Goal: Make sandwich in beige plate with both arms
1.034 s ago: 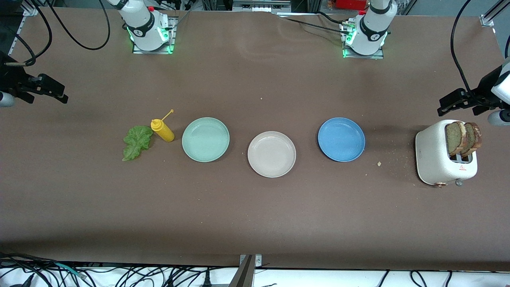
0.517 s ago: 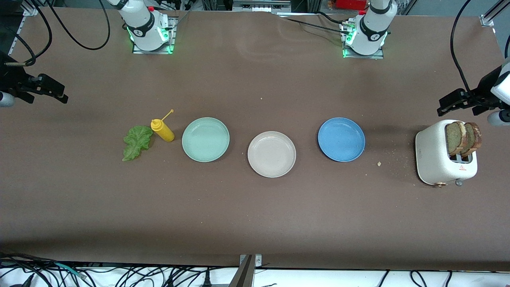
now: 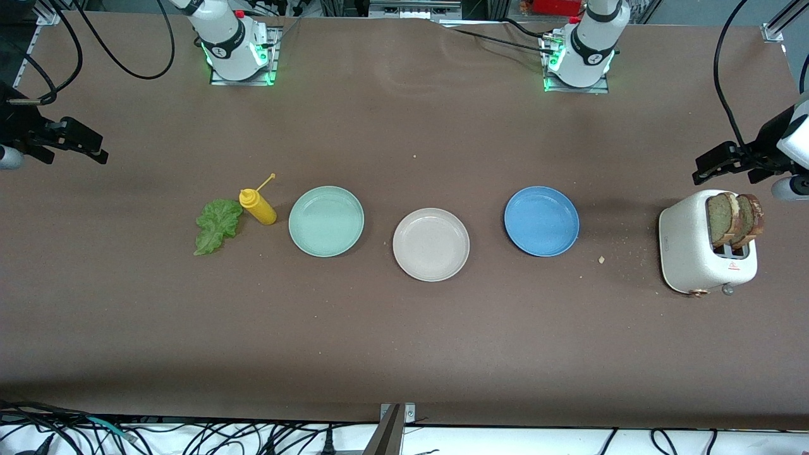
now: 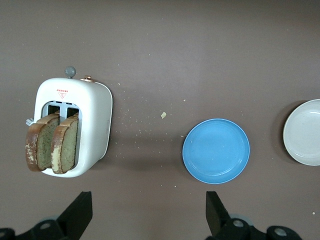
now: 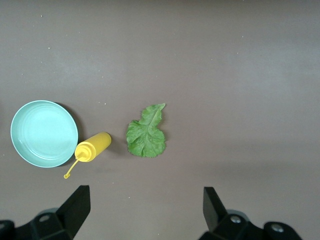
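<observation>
Left gripper [image 4: 145,220] spread over toaster [image 3: 695,249]; right gripper [image 5: 142,217] spread, beige plate [image 3: 431,244] well apart.

Three plates [image 3: 431,244], two bread slices [image 3: 733,219], one toaster [image 3: 689,253], bottle [image 3: 258,206], probably lettuce [image 3: 217,225].

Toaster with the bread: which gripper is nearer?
Left. The left gripper hangs open high above the toaster; the right gripper waits open at the other end, past the lettuce.

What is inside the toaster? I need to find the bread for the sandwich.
Two brown bread slices stand upright in the toaster slots, tops sticking out. Their lower parts are hidden inside the slots.
</observation>
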